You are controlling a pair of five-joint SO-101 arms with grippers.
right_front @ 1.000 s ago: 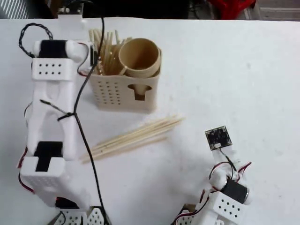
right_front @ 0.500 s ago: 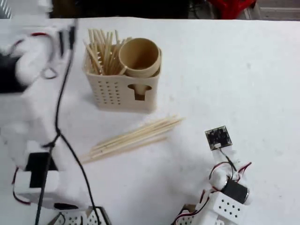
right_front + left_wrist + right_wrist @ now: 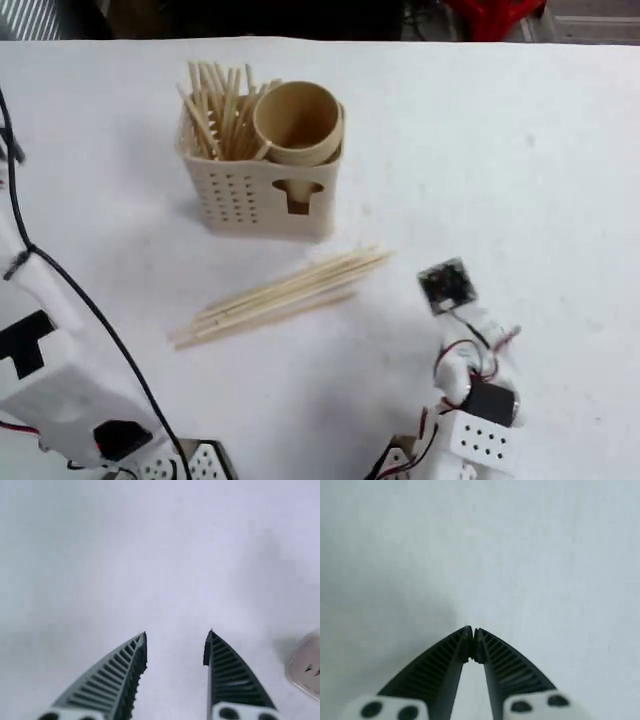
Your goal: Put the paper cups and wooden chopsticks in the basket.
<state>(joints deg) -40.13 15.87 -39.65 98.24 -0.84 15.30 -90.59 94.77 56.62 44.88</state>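
Note:
A cream perforated basket [image 3: 262, 195] stands at the back middle of the white table, holding a tan paper cup [image 3: 297, 122] and several upright wooden chopsticks [image 3: 215, 105]. A loose bundle of wooden chopsticks [image 3: 283, 293] lies flat on the table in front of the basket. My left arm [image 3: 50, 370] stands at the table's left edge; its gripper [image 3: 175, 642] is open over bare table, holding nothing. My right arm [image 3: 470, 385] sits at the front right, right of the loose bundle; its gripper [image 3: 472, 635] is shut and empty above the bare white surface.
The white table [image 3: 500, 150] has open room to the right of the basket and behind the right arm. A black cable [image 3: 90, 310] trails over the left arm. A pale object [image 3: 305, 665] shows at the edge of the left wrist view.
The left arm has swung away from the basket toward the table's left edge. The right arm has shifted slightly to the left, toward the loose chopsticks.

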